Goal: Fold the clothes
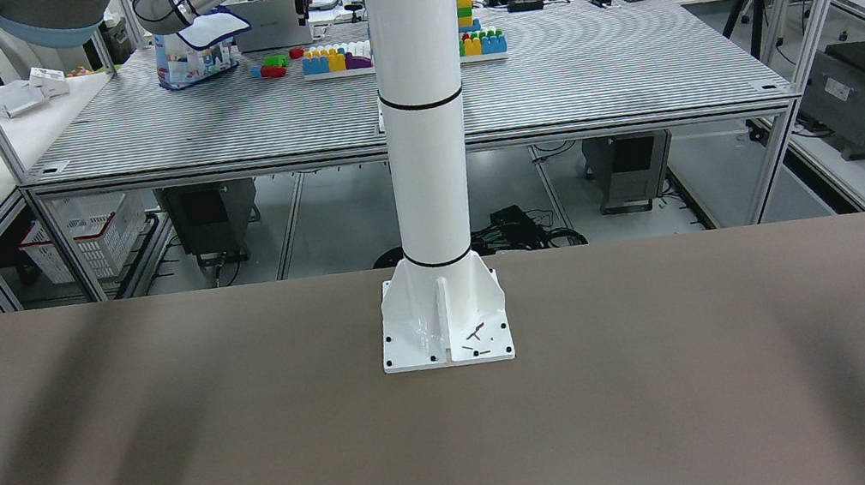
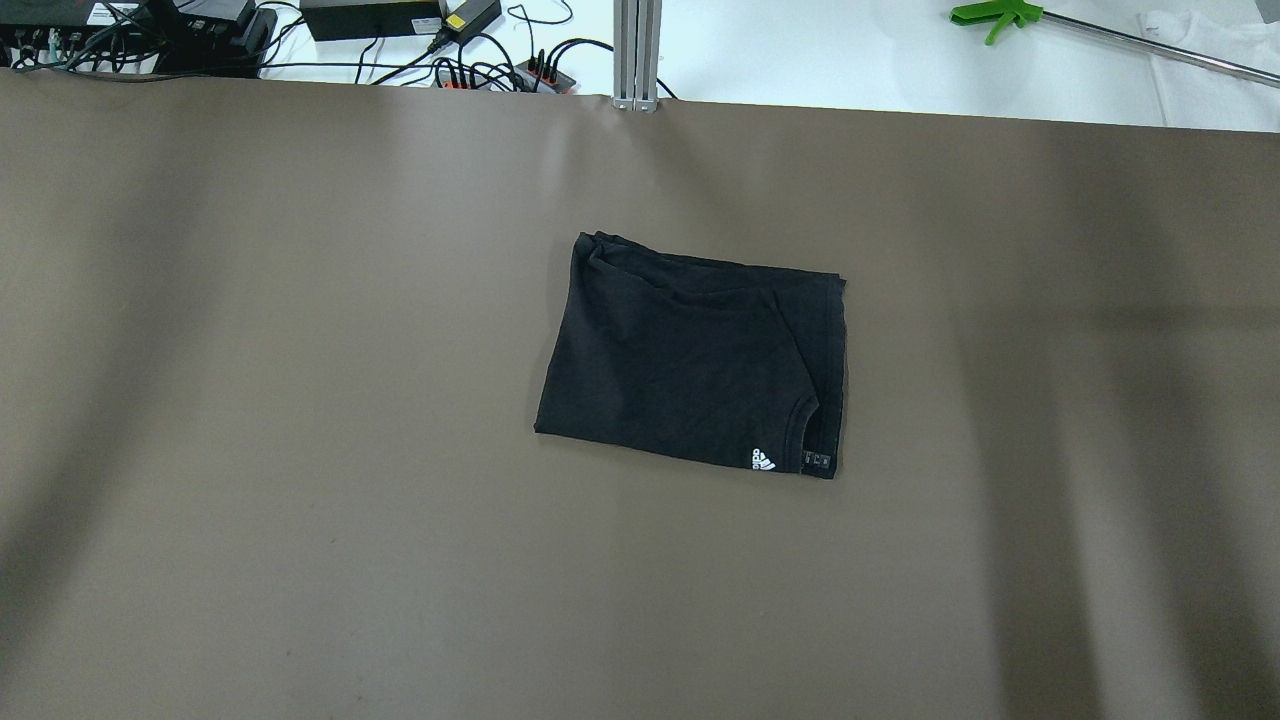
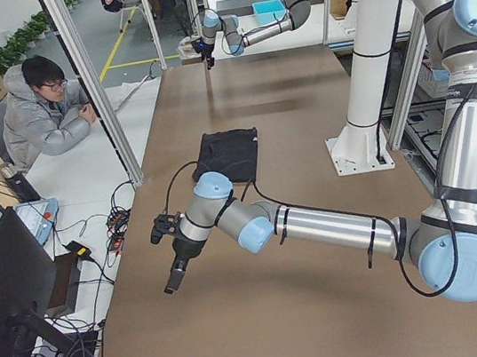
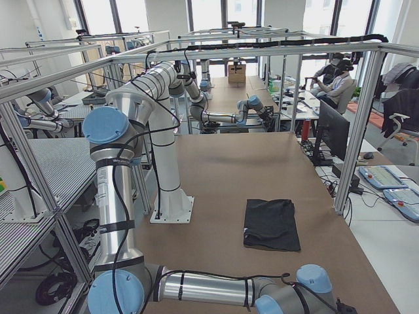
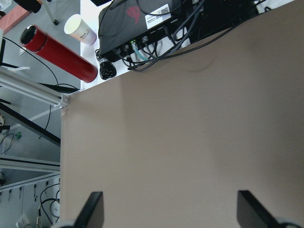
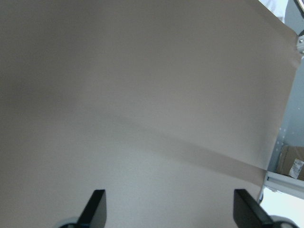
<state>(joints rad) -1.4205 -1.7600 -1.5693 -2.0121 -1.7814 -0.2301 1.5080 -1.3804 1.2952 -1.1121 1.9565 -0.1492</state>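
Left gripper (image 5: 172, 213): spread wide, nothing between the two black fingertips (image 5: 92, 209). Hangs over the bare brown table (image 5: 180, 142), far out toward the robot's left of the white pedestal (image 1: 446, 336) and close to the edge opposite it.

Right gripper (image 6: 170, 209): just as wide, also empty. Looks down on bare brown surface on the pedestal's other flank, with the table's edge showing at one side of the wrist view.

Black T-shirt (image 2: 690, 360): folded into a rough rectangle and lying flat on the table. Sits roughly straight out from the pedestal toward the operators' side, apart from its base plate and well apart from both grippers. Carries a small white logo (image 2: 763, 460) on the hem nearest the pedestal, toward the robot's right, with the neck opening just beside it. Slightly rumpled along the edge farthest from the pedestal.

Past the table edge opposite the pedestal: a red flask (image 5: 59, 54) standing upright, a paper cup (image 5: 80, 29) near it, a black device (image 5: 137, 23) with a tangle of cables plugged in, and a green-handled tool (image 2: 1000, 12) on a white bench. Farther out on that same side, a seated person (image 3: 40, 109) in a grey jacket, leaning on folded arms.
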